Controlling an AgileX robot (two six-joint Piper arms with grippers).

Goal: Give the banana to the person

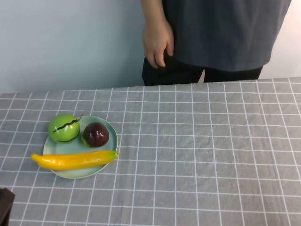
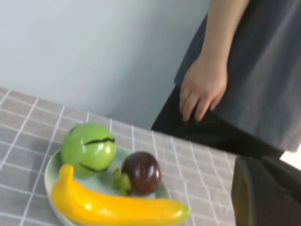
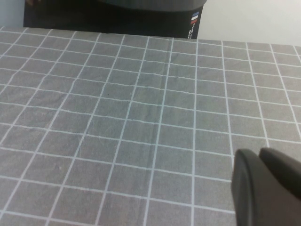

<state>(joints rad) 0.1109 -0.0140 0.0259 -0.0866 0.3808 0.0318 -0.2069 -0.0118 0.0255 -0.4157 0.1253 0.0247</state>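
The banana (image 1: 74, 159) lies across the near rim of a pale green plate (image 1: 111, 132) close to the tabletop's (image 1: 211, 155) left edge, both its ends overhanging the plate. Behind it on the plate sit a round green fruit (image 1: 64, 127) and a dark red fruit (image 1: 96, 134), the red one just beside the banana. The person (image 1: 221, 33) stands at the far edge, arm hanging, palm not offered.

The left hand (image 2: 265, 193) hovers near the plate on the robot's side; only a dark part of it shows, and it is clenched. Only a dark part shows of the right hand (image 3: 268, 188) too, which is above bare cloth away from the plate, and I cannot tell whether that one is released or clenched.

Nothing is grasped yet. The likely troubles: the banana looks glossy and curved, so a grip off its middle may let it swivel or slip; a careless descent may knock the red fruit or tip the plate; and releasing before the person's hand (image 1: 157, 41) is raised would drop it.
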